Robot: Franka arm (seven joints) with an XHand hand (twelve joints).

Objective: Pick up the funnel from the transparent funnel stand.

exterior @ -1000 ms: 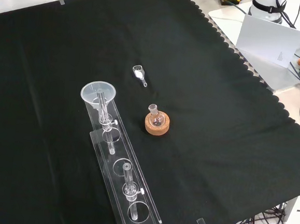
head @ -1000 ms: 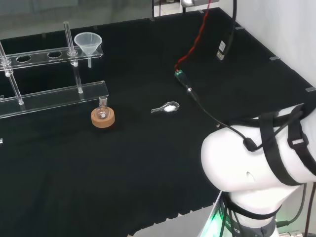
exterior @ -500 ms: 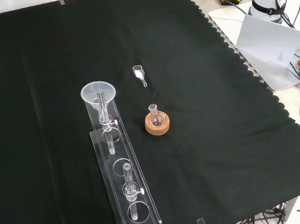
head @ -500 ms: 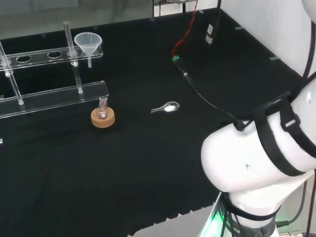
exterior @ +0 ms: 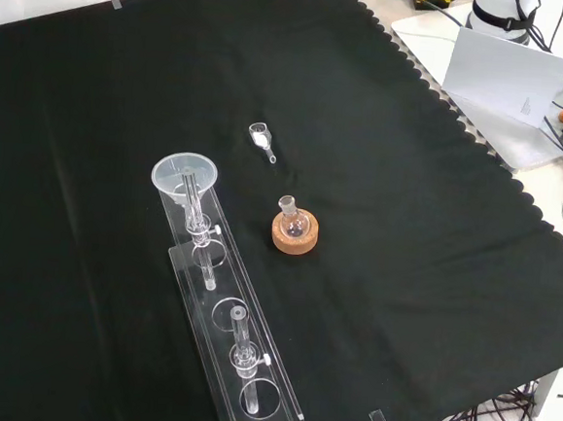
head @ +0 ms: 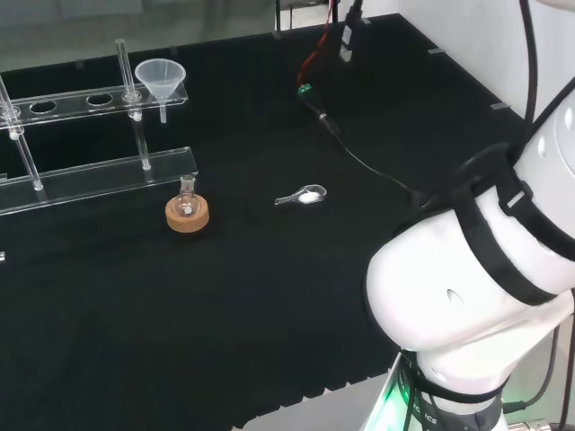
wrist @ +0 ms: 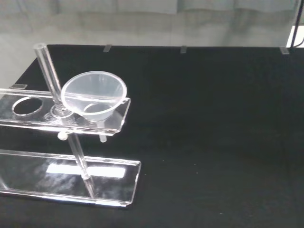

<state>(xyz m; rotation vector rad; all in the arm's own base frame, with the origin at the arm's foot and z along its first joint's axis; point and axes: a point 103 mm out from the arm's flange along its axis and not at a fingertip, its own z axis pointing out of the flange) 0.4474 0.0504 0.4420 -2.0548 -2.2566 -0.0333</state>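
Funnel (head: 160, 78) and stand (head: 99, 175) are the matter here; the funnel sits in the end hole of the clear stand's upper shelf, its wide mouth up and its narrow stem hanging through the hole below the shelf, as the wrist view (wrist: 94, 94) shows plainly; in the front view it (exterior: 183, 180) is at the far end of the stand (exterior: 250, 364), with an upright clear rod just beside its rim; a small flask on a cork ring (head: 187, 214) stands near the stand's base, and a little clear scoop (head: 304, 196) lies well apart on the black cloth (head: 269, 296); whether the hand's fingers are apart or together I cannot tell; the funnel looks like thin clear plastic or glass, so I judge it light, rigid, smooth and likely slippery, and possibly brittle at the stem; the cone's rim seems the sensible place to take hold, pinching across the wall of the mouth from above on the side away from the rod, since the stem is caged by the shelf; it should then lift straight up, as a tilt could catch the stem in the hole and drag the light stand along; the rod beside the rim leaves little room for fingers on that side.
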